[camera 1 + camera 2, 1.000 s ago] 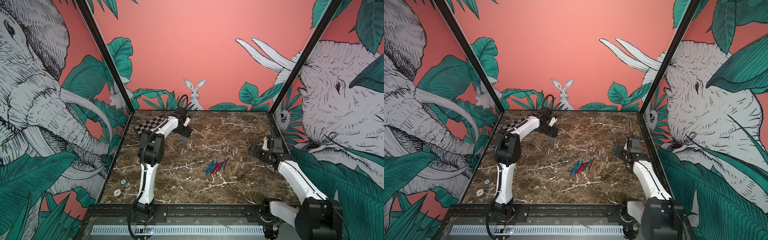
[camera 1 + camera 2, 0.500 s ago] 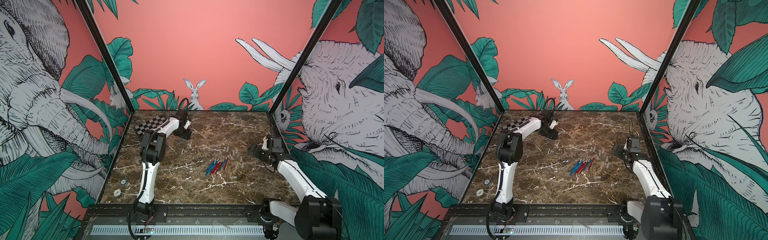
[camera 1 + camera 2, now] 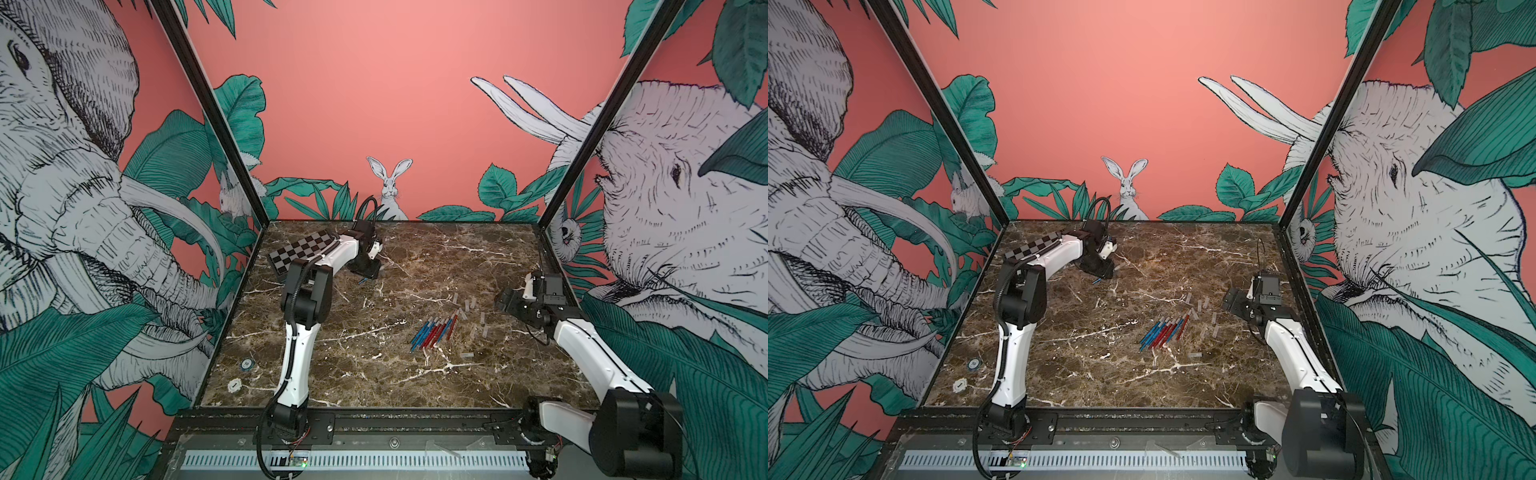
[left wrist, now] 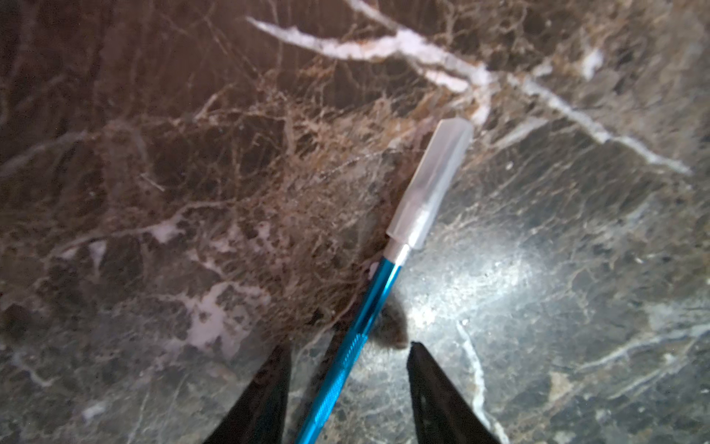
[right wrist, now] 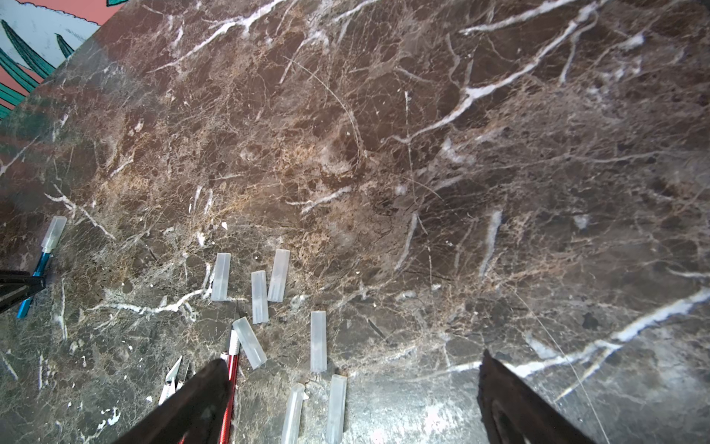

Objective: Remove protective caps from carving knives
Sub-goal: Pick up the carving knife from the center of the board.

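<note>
A blue carving knife [image 4: 369, 303] lies on the marble at the far back, a clear protective cap [image 4: 432, 184] still on its tip. My left gripper [image 4: 349, 346] is down over it, open. The handle runs between the fingers with a gap on each side. In both top views the left gripper [image 3: 371, 272] [image 3: 1104, 272] hides most of this knife. A bundle of blue and red carving knives [image 3: 434, 332] [image 3: 1165, 330] lies right of centre. Several loose caps [image 5: 259, 296] [image 3: 467, 305] lie beside it. My right gripper [image 5: 353, 357] [image 3: 505, 301] hovers open over them, empty.
A checkered board [image 3: 301, 251] lies at the back left, partly under the left arm. Two small round discs [image 3: 247, 364] [image 3: 234, 385] sit near the front left edge. A red knife [image 5: 232, 369] and bare blades [image 5: 173, 378] lie beside one right finger. Printed walls enclose three sides.
My left gripper has settled over the blue knife and its jaws have narrowed around the handle. The right arm has not moved.
</note>
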